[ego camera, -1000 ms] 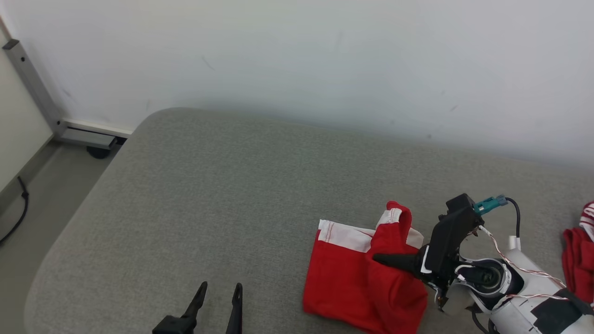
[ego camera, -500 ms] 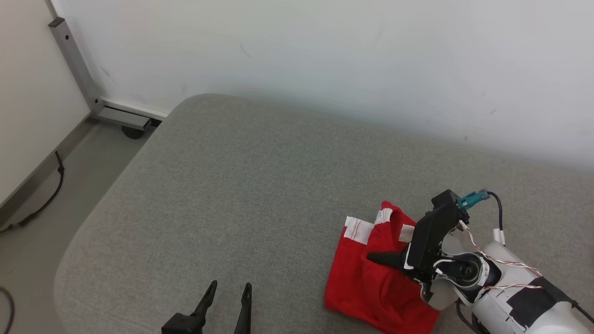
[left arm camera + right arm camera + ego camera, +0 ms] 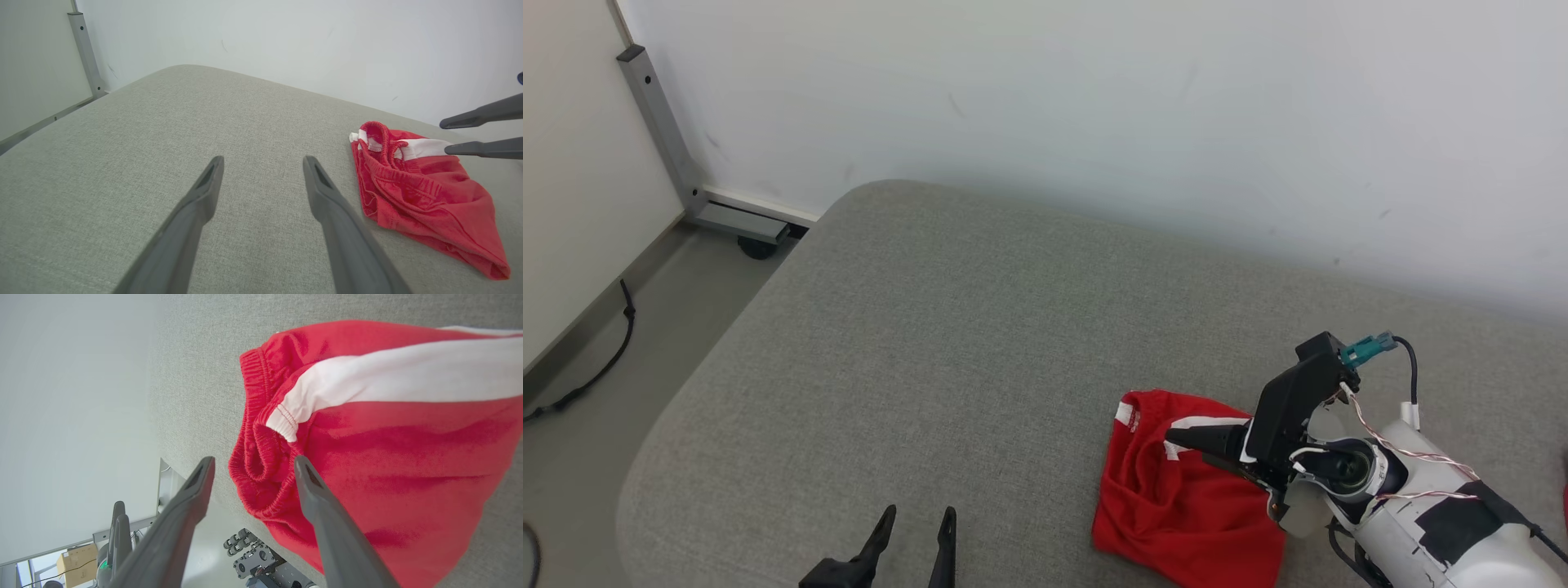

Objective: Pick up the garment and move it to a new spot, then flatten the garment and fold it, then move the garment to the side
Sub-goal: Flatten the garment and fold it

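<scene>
The garment [image 3: 1176,514], a pair of red shorts with a white side stripe [image 3: 388,381] and a gathered elastic waistband [image 3: 261,465], lies crumpled on the grey padded surface [image 3: 980,327]. In the head view it sits at about 4 o'clock on that surface, well apart from the far edge and the wall.

The right end effector [image 3: 1176,439] comes in from 3 o'clock with its fingers apart. In the right wrist view they straddle the bunched waistband and clamp on nothing; I cannot tell whether the tips touch the cloth. The left end effector [image 3: 919,513] hangs at 6 o'clock, also spread and empty, with bare surface between it and the shorts.

The cloth looks like thin knit: light, limp and not fragile, with no stiffness to hold a shape. Lifted from one point it will likely sag and hang in a bundle, and its layers may slide over each other, so a shallow pinch could raise the top layer alone. The woven cover under it looks likely to drag at the fabric rather than let it glide.

The best hold is probably the waistband at the 11 o'clock end of the heap, where the elastic makes a thick ridge. For flattening, two holds spread along that band should work better than one.

No brand, label or writing can be read on the shorts.
</scene>
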{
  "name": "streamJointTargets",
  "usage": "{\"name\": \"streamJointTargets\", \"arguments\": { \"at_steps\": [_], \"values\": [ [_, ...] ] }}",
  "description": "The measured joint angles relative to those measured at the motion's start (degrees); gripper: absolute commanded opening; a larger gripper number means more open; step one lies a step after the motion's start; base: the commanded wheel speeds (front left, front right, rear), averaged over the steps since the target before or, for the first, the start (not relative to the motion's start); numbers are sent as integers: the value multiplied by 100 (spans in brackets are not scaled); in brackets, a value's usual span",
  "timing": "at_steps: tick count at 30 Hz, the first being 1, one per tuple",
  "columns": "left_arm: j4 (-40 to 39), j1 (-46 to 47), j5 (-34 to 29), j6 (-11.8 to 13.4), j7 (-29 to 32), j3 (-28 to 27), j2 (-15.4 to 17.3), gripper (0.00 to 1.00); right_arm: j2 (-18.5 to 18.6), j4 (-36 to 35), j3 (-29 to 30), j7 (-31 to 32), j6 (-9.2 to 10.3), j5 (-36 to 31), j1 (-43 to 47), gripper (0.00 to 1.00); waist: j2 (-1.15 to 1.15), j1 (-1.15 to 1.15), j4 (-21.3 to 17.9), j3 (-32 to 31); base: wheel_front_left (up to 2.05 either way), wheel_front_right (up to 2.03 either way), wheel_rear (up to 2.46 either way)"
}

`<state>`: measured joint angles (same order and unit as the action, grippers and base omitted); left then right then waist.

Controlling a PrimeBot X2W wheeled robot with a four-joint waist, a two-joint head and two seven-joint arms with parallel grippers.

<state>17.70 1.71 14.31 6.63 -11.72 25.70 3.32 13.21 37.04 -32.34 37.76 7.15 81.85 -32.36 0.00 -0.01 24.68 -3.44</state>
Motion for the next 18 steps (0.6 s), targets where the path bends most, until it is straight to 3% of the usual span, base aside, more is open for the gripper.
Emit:
{"name": "streamJointTargets", "arguments": {
  "at_steps": [4, 13, 18],
  "values": [
    [-25, -51, 0, 24, -24, -79, 24, 100, 43, -281, 67, -56, -10, 32, 10, 100, 0, 0, -123, -93, 0, 0, 0],
    [-303, -180, -24, 42, -68, -131, 48, 100, 977, -672, -221, -311, -51, -697, 303, 100, 0, 0, -482, -124, 0, 0, 0],
    [-376, -172, -130, 42, -91, -116, 42, 100, 1010, -710, -377, -314, -32, -821, 540, 100, 0, 1, -548, -36, 0, 0, 0]
  ]
}}
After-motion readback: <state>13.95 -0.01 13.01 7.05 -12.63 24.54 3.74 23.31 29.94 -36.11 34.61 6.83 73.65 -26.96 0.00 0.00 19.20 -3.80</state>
